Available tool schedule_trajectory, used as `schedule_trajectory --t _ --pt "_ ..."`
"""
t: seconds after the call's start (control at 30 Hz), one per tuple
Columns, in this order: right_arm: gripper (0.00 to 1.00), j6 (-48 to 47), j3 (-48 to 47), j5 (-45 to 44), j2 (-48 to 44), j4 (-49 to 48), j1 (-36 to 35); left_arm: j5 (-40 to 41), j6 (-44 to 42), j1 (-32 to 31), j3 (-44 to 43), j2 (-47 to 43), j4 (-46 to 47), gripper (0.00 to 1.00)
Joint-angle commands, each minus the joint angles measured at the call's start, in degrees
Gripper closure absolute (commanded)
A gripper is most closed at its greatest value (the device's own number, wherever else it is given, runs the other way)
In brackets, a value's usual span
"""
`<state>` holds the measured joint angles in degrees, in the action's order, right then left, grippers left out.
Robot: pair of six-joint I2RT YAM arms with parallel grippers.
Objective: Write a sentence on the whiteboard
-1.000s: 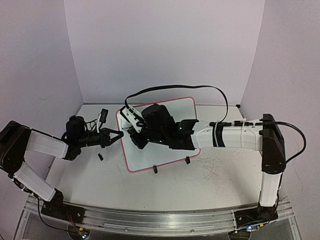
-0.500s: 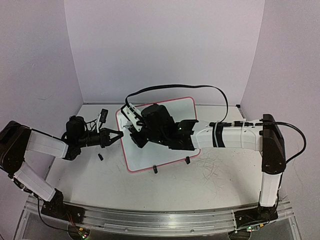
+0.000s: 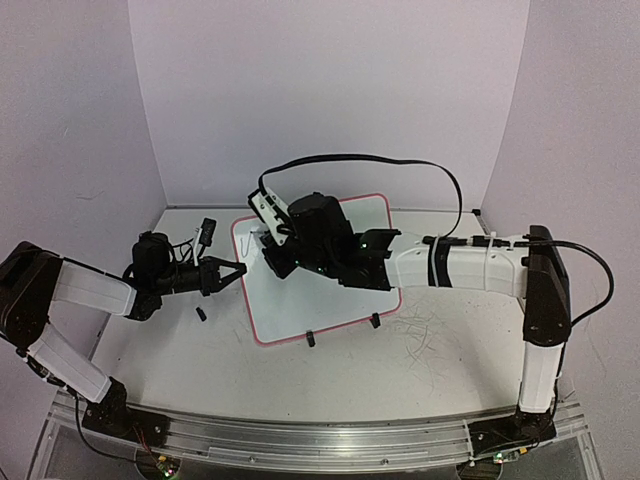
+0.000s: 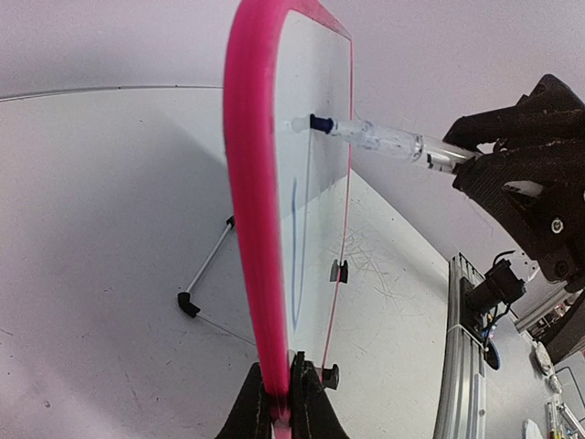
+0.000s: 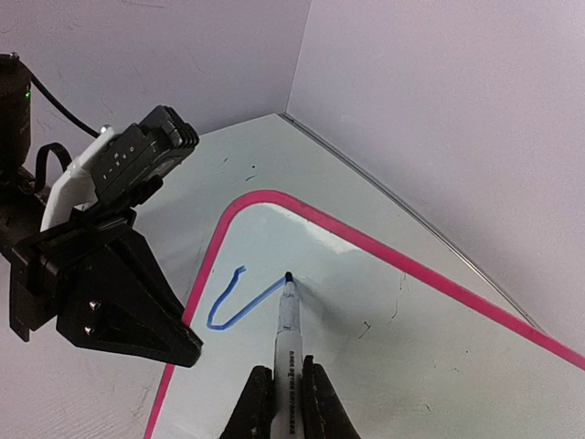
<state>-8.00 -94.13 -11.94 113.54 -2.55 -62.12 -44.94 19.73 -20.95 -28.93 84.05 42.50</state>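
The whiteboard (image 3: 300,312), white with a pink-red frame, stands tilted on its wire stand mid-table. My left gripper (image 3: 238,270) is shut on its left edge; in the left wrist view the jaws (image 4: 281,389) pinch the pink frame (image 4: 249,183). A white marker (image 5: 287,338) is held in my shut right gripper (image 5: 285,389), its dark tip touching the board (image 5: 420,357) near the top left corner. The only writing of the sentence is one blue V-shaped stroke (image 5: 228,306), ending at the tip. The marker (image 4: 384,139) and the stroke (image 4: 294,256) also show from the left wrist.
A small dark cap (image 3: 201,314) lies on the tabletop left of the board. A black part with wires (image 3: 207,230) sits at the front left. The stand's black feet (image 3: 311,340) stick out in front. Grey scribbles (image 3: 425,335) mark the tabletop at right. A metal rail (image 3: 320,440) runs along the near edge.
My right gripper has moved up and back along the board with the marker, and the blue stroke now shows to the left of it. The left arm has held still.
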Motion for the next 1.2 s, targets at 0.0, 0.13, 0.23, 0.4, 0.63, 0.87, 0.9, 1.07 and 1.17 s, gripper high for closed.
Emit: schedule_trajectory --t 0.0,0.13,0.23,0.4,0.63,0.87,0.9,1.07,1.17 --pt "1.00 1.29 -0.28 -1.68 -1.73 -0.58 1.48 0.44 -3.29 0.21 -1.04 -1.70 1.41 1.00" --pt "1.00 1.64 2.25 -0.34 -3.23 -0.59 1.29 0.43 -3.39 0.21 -1.21 -1.48 1.39 1.00" --pt "1.00 1.71 3.76 0.02 -4.15 -0.53 1.06 0.43 -3.39 0.20 -1.43 -1.29 1.45 1.00" --pt "1.00 2.18 5.05 0.38 -4.55 -0.41 0.79 0.37 -3.37 0.20 -1.69 -1.10 1.34 1.00" --pt "1.00 3.38 6.55 0.95 -4.92 -0.26 0.44 0.38 -3.29 0.21 -1.67 -1.21 1.20 1.00" --pt "1.00 4.50 8.25 1.30 -5.34 -0.09 -0.17 0.29 -3.38 0.20 -1.89 -1.08 1.23 1.00" --pt "1.00 4.55 8.39 1.27 -5.39 -0.09 -0.17 0.27 -3.38 0.20 -1.85 -1.05 1.21 1.00" --pt "1.00 4.90 8.37 1.30 -5.69 -0.03 -0.23 0.30 -3.38 0.21 -1.66 -1.21 1.16 1.00" --pt "1.00 4.97 8.21 1.33 -5.41 -0.04 -0.28 0.38 -3.47 0.21 -1.66 -1.22 1.18 1.00"
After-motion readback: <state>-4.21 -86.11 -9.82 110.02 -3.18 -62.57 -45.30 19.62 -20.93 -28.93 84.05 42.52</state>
